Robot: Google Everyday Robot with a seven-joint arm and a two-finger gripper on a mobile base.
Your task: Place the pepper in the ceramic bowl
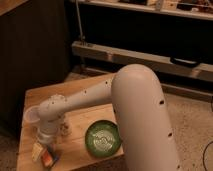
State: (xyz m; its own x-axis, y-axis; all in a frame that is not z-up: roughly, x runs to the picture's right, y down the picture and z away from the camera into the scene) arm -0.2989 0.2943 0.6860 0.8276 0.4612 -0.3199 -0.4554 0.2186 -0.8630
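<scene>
Grasp step: hovering gripper (46,145) above small orange-red pepper (47,159), fingers released. Next, probably: clench, lift, carry to shallow green ceramic bowl (103,141).

The pepper (47,159), small, elongated and orange-red, is seen lying near the front left corner of the counter (36,96), just beneath the end effector (48,149), whose jaws are spread. The bowl (103,139), shallow, round and glossy green, is set upright well to its right.

Glossy green glazed ceramic bowl (90,131) on a pale, matt wooden surface (76,131); left of the bowl, the tool (47,145) hangs below a smooth white arm (140,110).
</scene>
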